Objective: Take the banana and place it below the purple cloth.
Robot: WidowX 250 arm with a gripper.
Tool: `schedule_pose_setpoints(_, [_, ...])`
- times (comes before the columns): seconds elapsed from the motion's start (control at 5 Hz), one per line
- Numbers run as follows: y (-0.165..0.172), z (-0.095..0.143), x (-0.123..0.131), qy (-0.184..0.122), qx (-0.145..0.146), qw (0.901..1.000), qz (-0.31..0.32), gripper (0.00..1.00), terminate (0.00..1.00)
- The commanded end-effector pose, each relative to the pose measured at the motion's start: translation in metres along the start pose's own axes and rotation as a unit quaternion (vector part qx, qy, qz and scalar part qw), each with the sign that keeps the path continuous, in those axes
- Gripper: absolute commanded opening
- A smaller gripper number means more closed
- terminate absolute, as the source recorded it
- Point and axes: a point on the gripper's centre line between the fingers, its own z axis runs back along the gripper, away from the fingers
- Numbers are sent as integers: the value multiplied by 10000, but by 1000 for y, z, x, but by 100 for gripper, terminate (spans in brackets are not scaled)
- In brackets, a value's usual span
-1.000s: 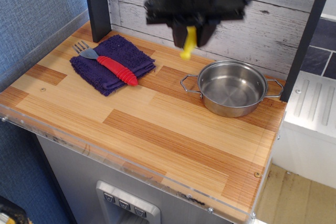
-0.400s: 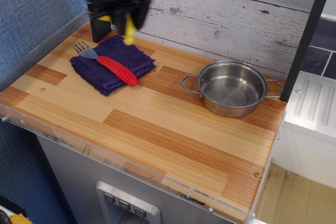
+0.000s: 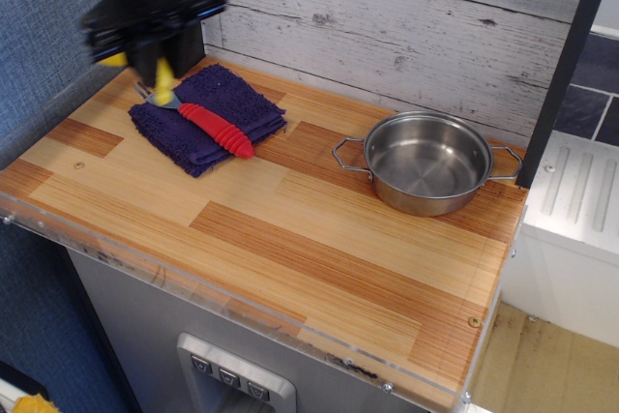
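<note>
My gripper (image 3: pixel 155 67) is at the far left, blurred by motion, above the back-left corner of the purple cloth (image 3: pixel 227 108). It is shut on the yellow banana (image 3: pixel 163 79), which hangs down from the jaws just over the fork's head. The dark purple cloth lies folded on the wooden counter (image 3: pixel 290 229) at the back left. A fork with a red handle (image 3: pixel 215 130) lies diagonally on the cloth.
A steel pot (image 3: pixel 426 162) with two handles stands at the back right. A dark post (image 3: pixel 184 45) rises behind the cloth and another at the right (image 3: pixel 561 74). A blue wall runs along the left; a plank wall along the back.
My gripper has carried the banana leftward, from above the pot's left side, across the back, to over the cloth's back-left corner, and it is somewhat lower. Nothing else moved.
</note>
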Motion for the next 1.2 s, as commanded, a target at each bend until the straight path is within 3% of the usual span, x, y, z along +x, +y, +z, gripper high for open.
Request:
schedule_pose_setpoints(0.0, [42,-34,-23,29,144,9995,297,0,0])
schedule_pose_setpoints(0.4, [36,-65,-27,150,287,9994,131,0,0])
schedule_pose_setpoints(0.8, [40,-77,-27,334,399,9985,144,0,0])
schedule_pose_setpoints(1.0, [38,-75,-27,384,458,9980,198,100,0])
